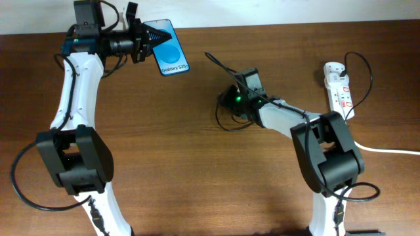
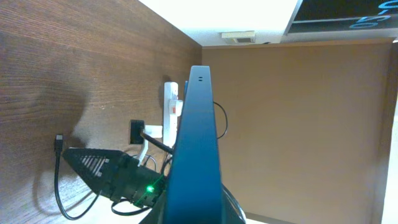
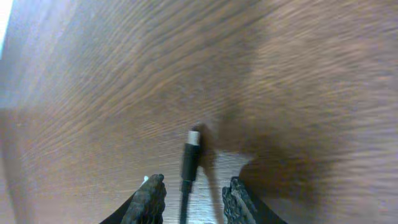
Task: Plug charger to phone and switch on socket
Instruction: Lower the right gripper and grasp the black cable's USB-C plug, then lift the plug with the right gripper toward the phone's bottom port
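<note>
phone [image 1: 169,49] band: "Galaxy S2" followed by one last character too small to tell, in dark letters on the white band at the lower end of the blue screen.
socket [image 1: 339,88] marks: small red marks along its white top, too small to read.
dark panel [image 2: 348,15] marks: blue strokes at the upper right of the left wrist view, cut off by the frame edge, unreadable.
</note>
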`<action>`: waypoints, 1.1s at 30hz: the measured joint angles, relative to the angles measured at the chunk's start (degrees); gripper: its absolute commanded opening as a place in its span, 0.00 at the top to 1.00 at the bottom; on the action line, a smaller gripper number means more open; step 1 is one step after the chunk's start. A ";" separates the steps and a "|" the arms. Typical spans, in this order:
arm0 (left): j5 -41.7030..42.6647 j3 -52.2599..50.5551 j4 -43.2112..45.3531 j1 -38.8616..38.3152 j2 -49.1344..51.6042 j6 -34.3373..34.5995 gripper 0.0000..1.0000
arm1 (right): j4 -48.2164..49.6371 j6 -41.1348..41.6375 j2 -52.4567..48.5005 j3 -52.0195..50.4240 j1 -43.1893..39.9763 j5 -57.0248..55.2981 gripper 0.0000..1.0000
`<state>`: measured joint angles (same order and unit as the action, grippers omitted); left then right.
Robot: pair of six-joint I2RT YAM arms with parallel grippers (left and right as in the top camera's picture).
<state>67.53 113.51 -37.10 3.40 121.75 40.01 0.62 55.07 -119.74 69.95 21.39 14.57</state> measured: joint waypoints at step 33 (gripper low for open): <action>0.13 0.00 0.00 0.00 0.00 -0.66 1.00 | -1.07 -2.99 -1.62 0.66 -0.11 7.43 0.96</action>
<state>67.66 113.51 -37.10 3.40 121.75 39.35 -0.45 52.07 -121.36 70.61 21.28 22.00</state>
